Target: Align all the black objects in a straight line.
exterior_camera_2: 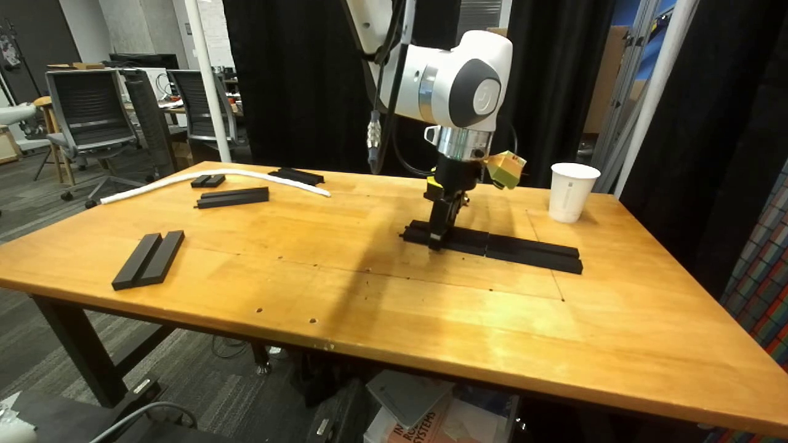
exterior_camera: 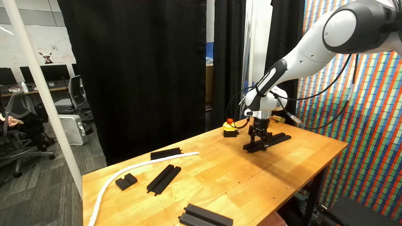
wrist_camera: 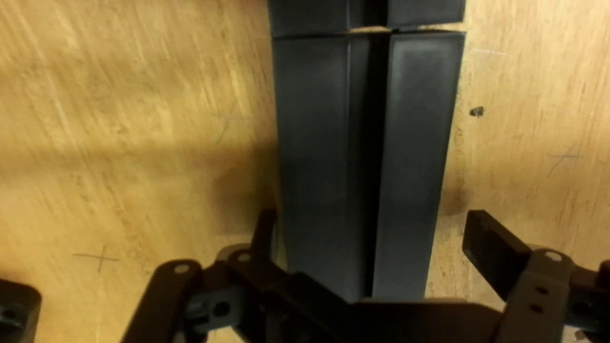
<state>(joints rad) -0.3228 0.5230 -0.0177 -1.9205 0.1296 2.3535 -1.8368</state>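
Wrist view: the tool [wrist_camera: 374,228] stands wide astride the near black bar [wrist_camera: 314,157], close up to one edge, bare desk [wrist_camera: 143,95] beyond the opposite one.
End bar [wrist_camera: 310,16]: nearly end to end with it, a sliver of gap; a sideways brush on lift-off could knock the pair askew, that close side the likely culprit.
White cord [exterior_camera: 141,164]: right by the back bar [exterior_camera: 165,153]; a grab there might snag.
Loose pieces: small block [exterior_camera: 126,181], middle bar [exterior_camera: 164,179], front bar [exterior_camera_2: 140,261], mixed angles in both exterior views; a badly turned grip could lay them crooked.
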